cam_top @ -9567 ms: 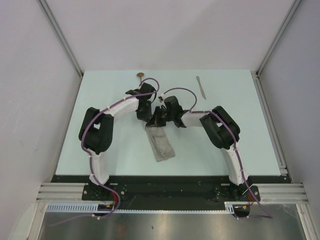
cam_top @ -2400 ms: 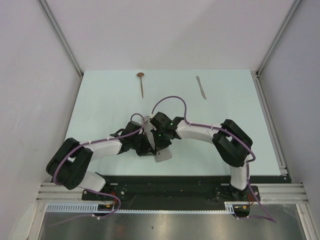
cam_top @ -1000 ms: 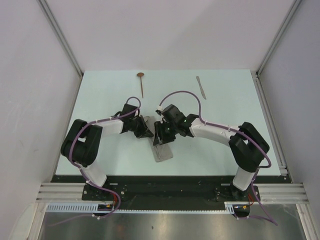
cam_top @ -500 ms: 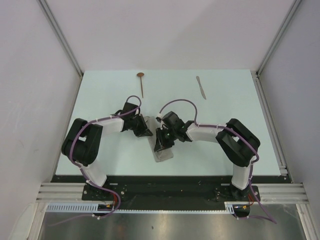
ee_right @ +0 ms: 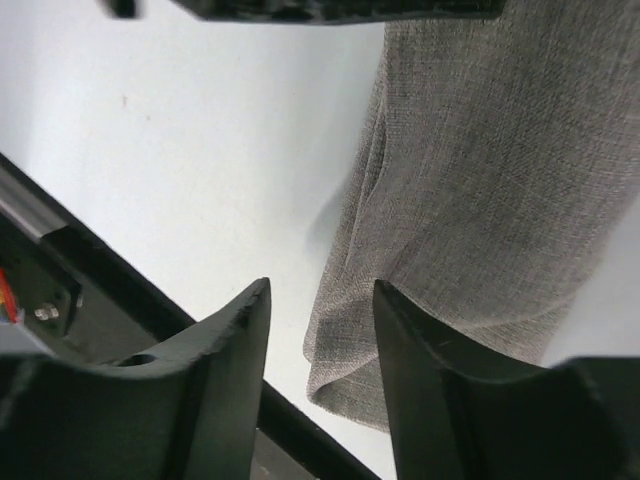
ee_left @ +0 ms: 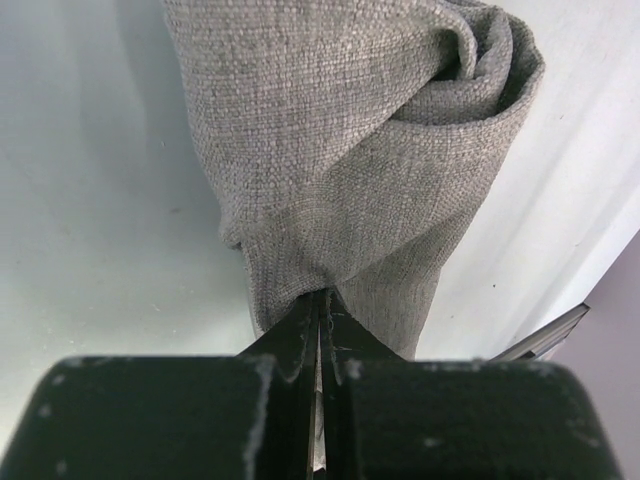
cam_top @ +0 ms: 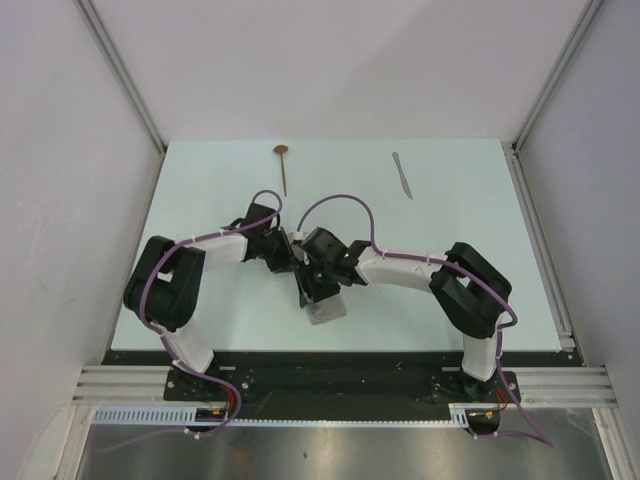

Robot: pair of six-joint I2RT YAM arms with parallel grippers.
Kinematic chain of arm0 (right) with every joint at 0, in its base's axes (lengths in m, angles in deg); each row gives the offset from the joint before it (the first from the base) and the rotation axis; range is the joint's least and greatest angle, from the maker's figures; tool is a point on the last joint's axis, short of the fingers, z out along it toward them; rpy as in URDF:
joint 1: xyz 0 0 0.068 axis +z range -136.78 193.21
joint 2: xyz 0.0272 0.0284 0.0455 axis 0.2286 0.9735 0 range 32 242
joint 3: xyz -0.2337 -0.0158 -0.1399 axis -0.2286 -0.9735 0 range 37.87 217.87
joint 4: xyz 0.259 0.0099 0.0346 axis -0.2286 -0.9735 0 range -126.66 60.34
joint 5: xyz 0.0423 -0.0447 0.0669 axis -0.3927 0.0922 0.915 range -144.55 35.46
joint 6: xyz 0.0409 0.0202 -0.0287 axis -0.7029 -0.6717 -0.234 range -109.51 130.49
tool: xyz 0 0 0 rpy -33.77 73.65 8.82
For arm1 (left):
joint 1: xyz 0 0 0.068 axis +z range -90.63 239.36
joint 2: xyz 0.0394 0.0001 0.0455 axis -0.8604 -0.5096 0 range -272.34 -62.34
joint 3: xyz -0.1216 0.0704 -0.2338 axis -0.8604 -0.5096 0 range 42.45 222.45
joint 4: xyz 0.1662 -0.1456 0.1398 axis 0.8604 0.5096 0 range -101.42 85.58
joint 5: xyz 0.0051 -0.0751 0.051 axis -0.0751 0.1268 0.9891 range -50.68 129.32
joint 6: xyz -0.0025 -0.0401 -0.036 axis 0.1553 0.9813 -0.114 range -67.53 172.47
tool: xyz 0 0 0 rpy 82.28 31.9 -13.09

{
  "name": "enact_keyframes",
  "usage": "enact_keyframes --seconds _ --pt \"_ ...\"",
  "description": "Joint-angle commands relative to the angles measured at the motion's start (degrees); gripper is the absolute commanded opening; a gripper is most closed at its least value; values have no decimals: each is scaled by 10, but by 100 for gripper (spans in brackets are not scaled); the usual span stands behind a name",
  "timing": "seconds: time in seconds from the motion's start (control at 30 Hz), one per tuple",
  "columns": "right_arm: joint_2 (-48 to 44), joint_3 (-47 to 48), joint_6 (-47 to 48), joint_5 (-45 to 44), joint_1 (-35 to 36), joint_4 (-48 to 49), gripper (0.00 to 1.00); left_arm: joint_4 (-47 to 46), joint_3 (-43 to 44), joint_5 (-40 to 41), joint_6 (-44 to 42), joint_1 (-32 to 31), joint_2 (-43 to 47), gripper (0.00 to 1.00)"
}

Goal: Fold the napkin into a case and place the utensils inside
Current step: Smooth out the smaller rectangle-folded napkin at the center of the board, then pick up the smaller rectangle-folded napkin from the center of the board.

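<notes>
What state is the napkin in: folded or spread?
Folded. The napkin is a narrow, layered strip with its far end rolled over, and the left hand is shut on one end.

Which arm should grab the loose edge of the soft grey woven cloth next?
Probably the right. The right gripper is open above the soft grey woven napkin, with its edge between the fingers. The left gripper is shut on the cloth farther up, so it is busy.

Probably a robotics lab: white panel walls [cam_top: 340,60], aluminium framing [cam_top: 118,70], pale table [cam_top: 470,230].
</notes>
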Motion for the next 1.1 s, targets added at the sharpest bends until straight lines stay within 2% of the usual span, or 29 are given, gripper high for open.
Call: enact_keyframes --seconds 0.0,0.13,0.23,0.5,0.6,0.8,0.9,0.93,1.07 --pt "-17 48 49 -95 18 -99 53 0 16 16 -12 7 1 0" --pt "4 61 61 -144 38 -120 59 -1 15 13 -11 7 1 0" --pt "24 71 59 -160 56 -128 61 -1 15 14 -10 9 2 0" --pt "75 114 39 -235 104 -168 62 -6 11 3 5 14 3 0" --pt "102 130 27 -312 123 -203 60 -12 5 -9 15 18 0 0" --pt "137 163 8 -396 149 -251 38 -28 -7 -39 52 42 -5 2" --pt "139 167 5 -403 151 -251 26 -38 -6 -68 65 62 2 8" --pt "135 168 7 -402 151 -250 19 -36 -1 -72 65 68 7 14" --pt "112 170 10 -381 148 -241 3 -12 18 -98 44 118 53 28"
